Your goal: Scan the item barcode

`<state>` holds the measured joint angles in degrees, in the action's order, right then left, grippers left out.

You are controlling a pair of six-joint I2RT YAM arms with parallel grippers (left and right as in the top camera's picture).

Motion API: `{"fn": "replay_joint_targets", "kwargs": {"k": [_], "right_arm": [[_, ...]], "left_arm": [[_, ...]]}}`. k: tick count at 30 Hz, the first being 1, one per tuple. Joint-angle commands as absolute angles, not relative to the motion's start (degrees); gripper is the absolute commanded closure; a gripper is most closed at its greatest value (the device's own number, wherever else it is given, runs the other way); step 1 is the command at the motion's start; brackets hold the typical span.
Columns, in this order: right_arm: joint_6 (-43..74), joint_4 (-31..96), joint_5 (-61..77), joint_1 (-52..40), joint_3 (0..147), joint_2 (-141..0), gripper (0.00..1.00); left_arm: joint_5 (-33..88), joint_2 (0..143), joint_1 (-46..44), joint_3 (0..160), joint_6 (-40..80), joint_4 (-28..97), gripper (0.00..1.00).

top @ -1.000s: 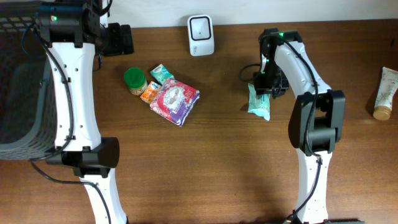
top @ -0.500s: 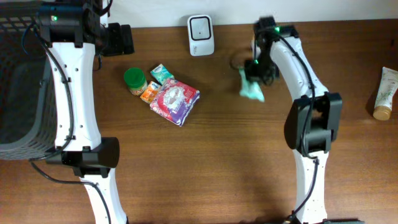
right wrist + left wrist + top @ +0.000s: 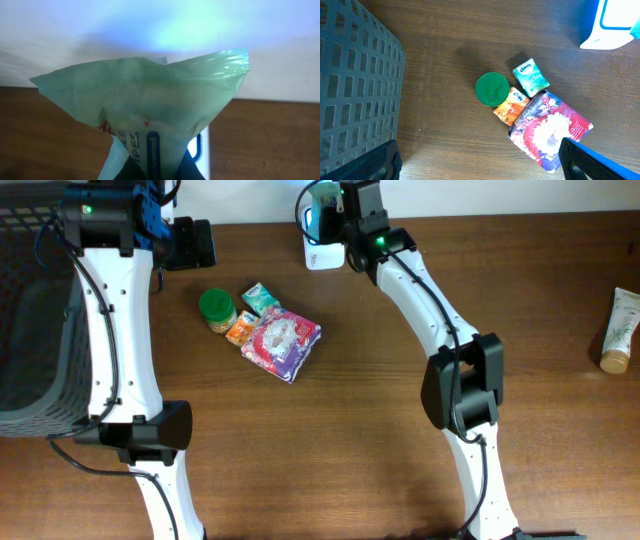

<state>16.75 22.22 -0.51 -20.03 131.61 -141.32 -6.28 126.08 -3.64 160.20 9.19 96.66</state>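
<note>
My right gripper (image 3: 342, 208) is shut on a pale green wipes packet (image 3: 150, 100) and holds it up right in front of the white barcode scanner (image 3: 326, 252) at the back edge of the table. In the right wrist view the packet fills most of the frame, and a strip of the scanner (image 3: 202, 150) with its lit window shows behind it. Only an edge of the packet (image 3: 321, 198) shows from above. My left gripper (image 3: 196, 242) hovers open at the back left, its fingers (image 3: 375, 162) wide apart with nothing between them.
A green-lidded jar (image 3: 216, 307), a small teal tissue pack (image 3: 259, 298), an orange sachet (image 3: 240, 329) and a red-and-purple pouch (image 3: 284, 341) lie clustered left of centre. A dark basket (image 3: 30, 330) stands at the far left. A tube (image 3: 620, 330) lies at the right edge.
My right gripper closed on the wipes packet, lifted it from the right of the table and swung it left to the scanner. The left arm has not moved.
</note>
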Motion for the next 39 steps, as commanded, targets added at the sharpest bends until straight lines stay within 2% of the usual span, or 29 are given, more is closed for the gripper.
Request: {"fn": "replay_joint_targets", "kwargs": {"k": [1,6,13,16,19,22,28,29,30,31,33,36,38,39], "right_arm": [[17.2,21.8,-3.8,-20.0,132.3,-142.4,0.96],[17.2,26.1,-6.8,-14.4,132.4,-137.0,0.96],[17.2,55.0,-21.1,3.9,132.3,-131.4,0.96],[17.2,62.9,-21.8,12.8,131.1,-132.2,0.96],[16.8,63.6,-21.7,19.7,128.2,-132.9,0.96],[14.5,57.8,-21.6,25.2,121.7,-132.9,0.96],[13.8,51.2,-21.3,29.0,115.0,-132.9,0.68],[13.8,51.2,-21.3,29.1,115.0,-132.8,0.61],[13.8,51.7,-21.3,28.9,115.2,-132.5,0.44],[13.8,53.2,-21.0,28.6,115.9,-131.4,0.39],[13.8,55.2,-19.4,27.7,117.4,-129.2,0.38],[14.0,56.6,-5.2,25.3,118.1,-122.7,0.33],[14.0,59.9,7.1,21.4,118.1,-117.8,0.33],[14.0,63.0,12.5,18.7,118.1,-116.6,0.30]], "left_arm": [[-6.7,125.4,-3.7,160.9,8.9,96.7,0.01],[-6.7,125.4,-3.7,160.9,8.9,96.7,0.01],[-6.7,125.4,-3.7,160.9,8.9,96.7,0.01],[-6.7,125.4,-3.6,160.9,8.9,96.7,0.01],[-6.7,125.4,-3.6,160.9,8.9,96.7,0.01],[-6.7,125.4,-3.7,160.9,8.9,96.7,0.01],[-6.7,125.4,-3.2,160.9,8.9,96.7,0.01],[-6.7,125.4,-3.4,160.9,8.9,96.7,0.01],[-6.7,125.4,-3.6,160.9,8.9,96.7,0.01],[-6.7,125.4,-3.7,160.9,8.9,96.7,0.01],[-6.7,125.4,-3.6,160.9,8.9,96.7,0.01],[-6.7,125.4,-3.6,160.9,8.9,96.7,0.01],[-6.7,125.4,-3.6,160.9,8.9,96.7,0.01],[-6.7,125.4,-3.6,160.9,8.9,96.7,0.01]]}}
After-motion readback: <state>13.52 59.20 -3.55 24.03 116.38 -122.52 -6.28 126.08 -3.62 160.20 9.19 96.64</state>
